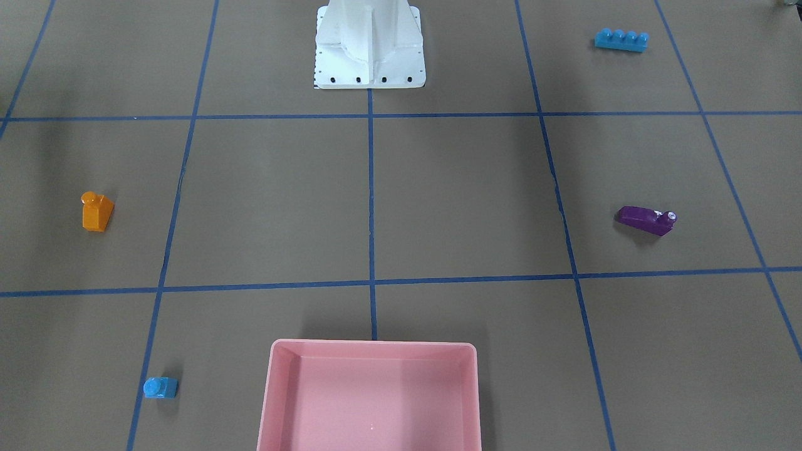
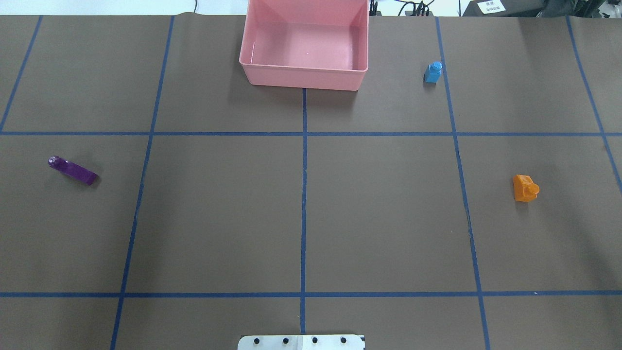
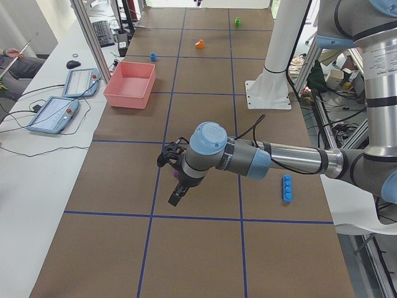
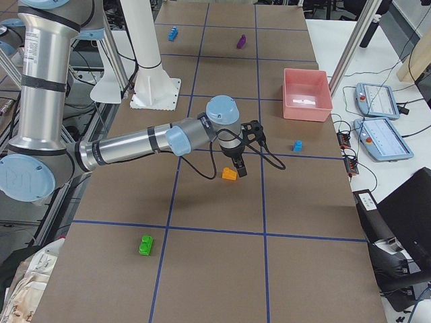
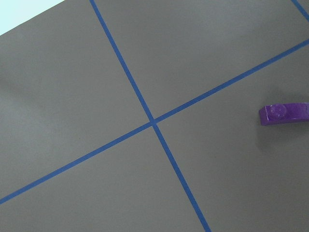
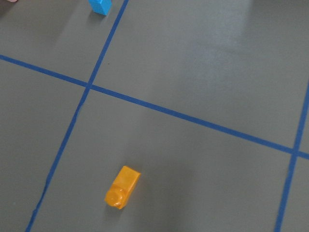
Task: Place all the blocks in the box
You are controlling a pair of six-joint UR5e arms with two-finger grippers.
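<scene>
Take the overhead view as your clock face. The pink box [image 2: 303,78] sits at 12 o'clock on the table [image 2: 218,218], and its far rim is cut off by the top edge. The front-facing view cuts off that same end. Every brick you can see lies outside it on the table.

- The purple brick [image 2: 73,169] lies at 9 o'clock, well apart from the box.
- The orange brick [image 2: 525,188] lies at 3 o'clock.
- The small blue brick [image 2: 433,72] stands near 1 o'clock, just beside a tape line.
- The long blue four-stud brick [image 1: 621,40] falls outside the overhead view. In the front-facing view it is at 1 o'clock, off to one side of the white robot base [image 1: 369,56].
- The green brick [image 4: 145,245] shows only in the side views, at 7 o'clock in the right-hand one.

You get the arms only in the side views. The left gripper [image 3: 174,198] hangs over the purple brick, hiding most of it. The right gripper [image 4: 239,171] hangs just beside the orange brick. Both pairs of jaws stand open and touch no brick.

The wrist cameras show no fingertips. The left one cuts the purple brick at its 3 o'clock edge, and the right one cuts the small blue brick at its top edge.
</scene>
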